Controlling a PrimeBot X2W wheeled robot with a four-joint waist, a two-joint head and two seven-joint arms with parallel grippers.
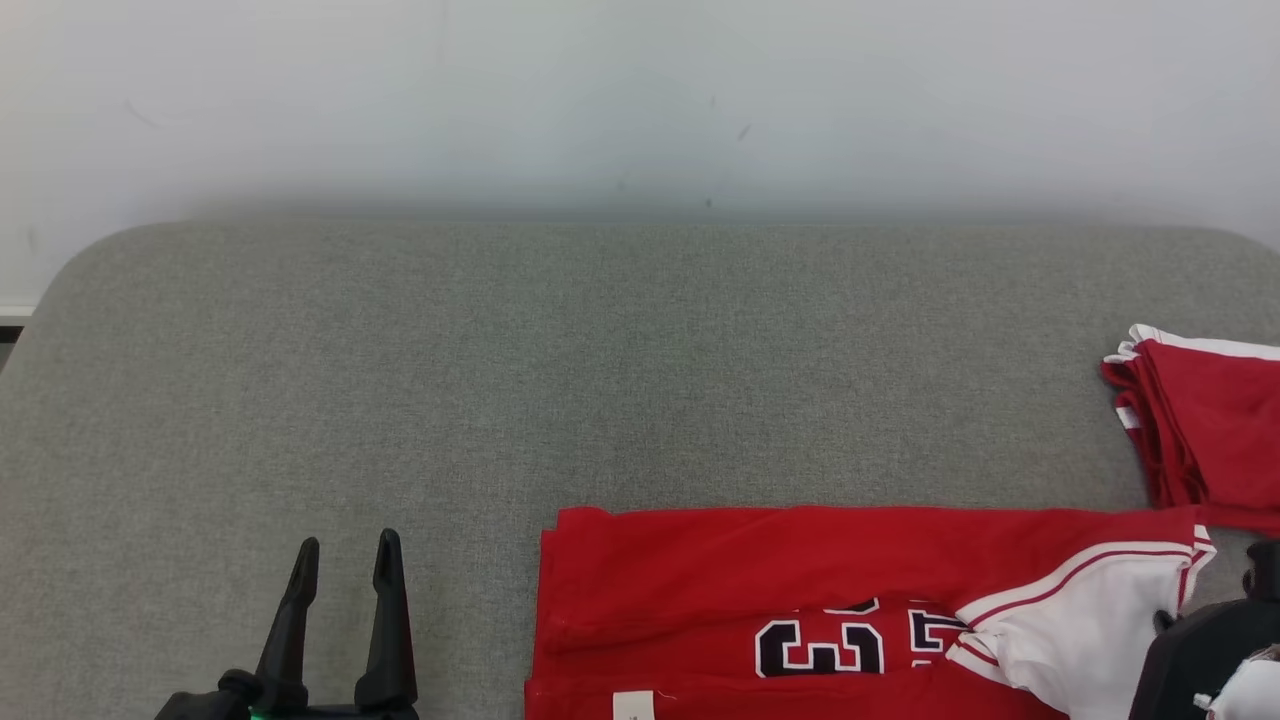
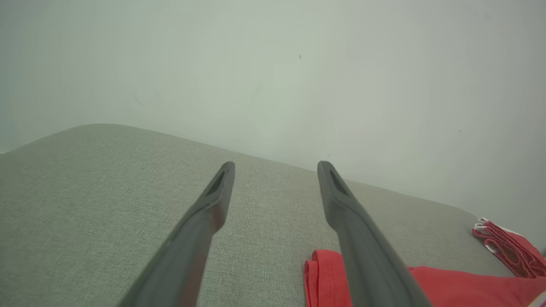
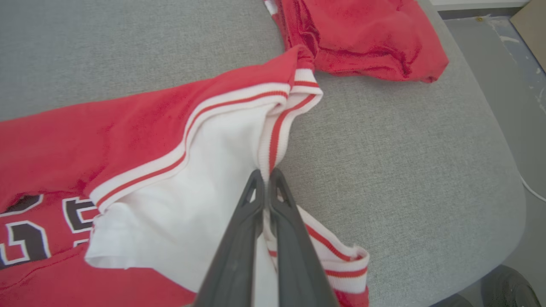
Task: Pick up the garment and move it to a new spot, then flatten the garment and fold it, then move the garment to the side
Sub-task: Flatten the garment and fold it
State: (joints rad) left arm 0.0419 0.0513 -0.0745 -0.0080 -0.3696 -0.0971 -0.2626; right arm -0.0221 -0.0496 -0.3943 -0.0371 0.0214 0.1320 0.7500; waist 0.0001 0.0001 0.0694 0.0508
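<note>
Right now I count two red garments on the grey cushion: the jersey at the near edge, my right gripper clenched on its striped trim, and a folded garment just beside it; my left gripper hangs spread, empty.

Red, white-striped jersey, grey cushion

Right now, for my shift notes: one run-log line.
right gripper: shut on striped trim of red jersey | left gripper: open, empty, left of jersey | folded red garment: far right on grey cushion
</note>
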